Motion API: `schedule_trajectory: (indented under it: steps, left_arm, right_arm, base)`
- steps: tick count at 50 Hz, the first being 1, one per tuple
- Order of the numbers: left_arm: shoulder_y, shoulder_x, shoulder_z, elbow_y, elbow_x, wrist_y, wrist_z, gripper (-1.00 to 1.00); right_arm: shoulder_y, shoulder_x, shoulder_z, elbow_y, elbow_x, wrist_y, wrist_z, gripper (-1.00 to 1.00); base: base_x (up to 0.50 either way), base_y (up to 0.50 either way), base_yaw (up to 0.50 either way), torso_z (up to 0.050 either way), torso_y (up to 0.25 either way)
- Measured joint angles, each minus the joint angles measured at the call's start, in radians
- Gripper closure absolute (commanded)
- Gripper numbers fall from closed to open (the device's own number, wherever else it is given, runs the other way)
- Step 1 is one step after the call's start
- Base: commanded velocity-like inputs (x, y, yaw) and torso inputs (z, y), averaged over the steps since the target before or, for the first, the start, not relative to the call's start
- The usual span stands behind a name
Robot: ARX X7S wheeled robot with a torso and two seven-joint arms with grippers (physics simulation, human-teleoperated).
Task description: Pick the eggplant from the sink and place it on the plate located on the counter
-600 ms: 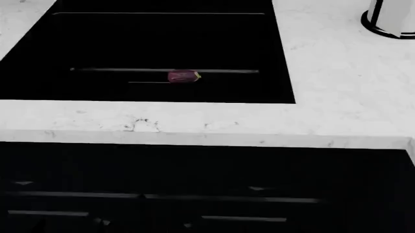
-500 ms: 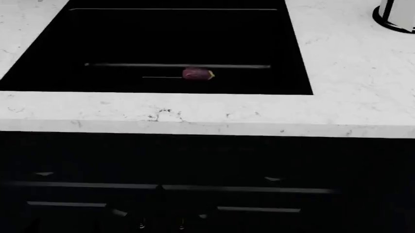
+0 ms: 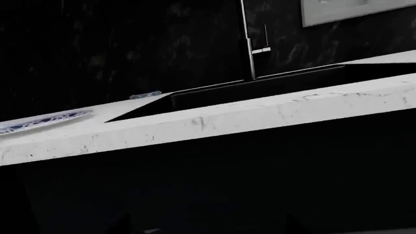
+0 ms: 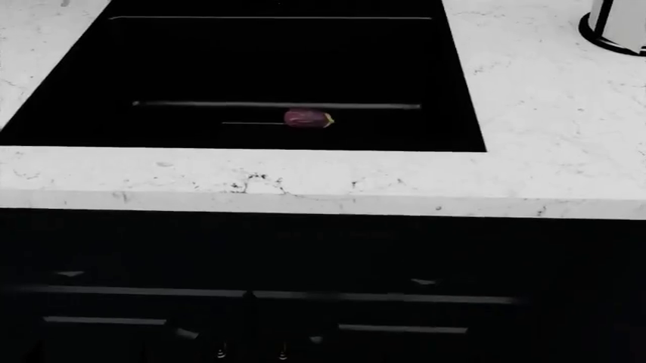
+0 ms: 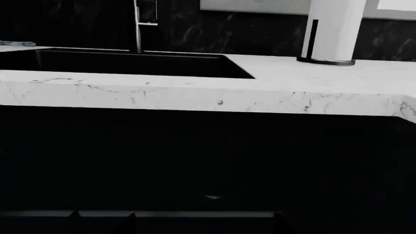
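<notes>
The eggplant (image 4: pixel 308 118), small and dark purple with a yellow-green stem end pointing right, lies on the floor of the black sink (image 4: pixel 202 60), near its front wall. The plate (image 3: pixel 40 121) with its blue-patterned rim shows only in the left wrist view, flat on the counter (image 4: pixel 545 113) beside the sink's left end. Both grippers hang below counter height, facing the dark cabinet front. The left gripper (image 3: pixel 208 228) and right gripper (image 5: pixel 204 222) show only as dark fingertips set wide apart, with nothing between them. Neither is near the eggplant.
A thin faucet (image 3: pixel 248 44) rises behind the sink. A white cylinder on a dark base (image 4: pixel 616 23) stands on the counter at the back right. The marble counter edge (image 4: pixel 302 198) overhangs dark cabinet drawers (image 4: pixel 262 295).
The head view has shifted, so the sink and eggplant sit slightly further right in the picture. The eggplant has not moved within the sink.
</notes>
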Motion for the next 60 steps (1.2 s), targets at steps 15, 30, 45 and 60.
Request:
schedule_trajectory:
  steps: [15, 30, 45, 60]
  left_arm:
    - [0.028, -0.024, 0.028, 0.074, 0.029, -0.007, -0.05, -1.0]
    - [0.048, -0.044, 0.048, 0.142, 0.029, -0.025, -0.073, -1.0]
    - [0.066, -0.067, 0.066, 0.263, 0.021, -0.09, -0.069, -1.0]
    - [0.059, -0.074, 0.092, 0.45, 0.034, -0.207, -0.051, -1.0]
  right_arm:
    - [-0.015, 0.023, -0.032, -0.084, 0.009, 0.053, 0.034, -1.0]
    - [-0.014, 0.042, -0.065, -0.131, 0.004, 0.081, 0.062, -1.0]
    - [-0.005, 0.062, -0.096, -0.245, -0.001, 0.161, 0.084, -1.0]
    - [0.037, 0.091, -0.115, -0.381, -0.01, 0.287, 0.094, -1.0]
  base:
    - [0.0, 0.0, 0.0, 0.05, 0.0]
    - [0.0, 0.0, 0.0, 0.05, 0.0]
    - [0.0, -0.17, 0.0, 0.05, 0.0]
    - [0.01, -0.49, 0.0, 0.05, 0.0]
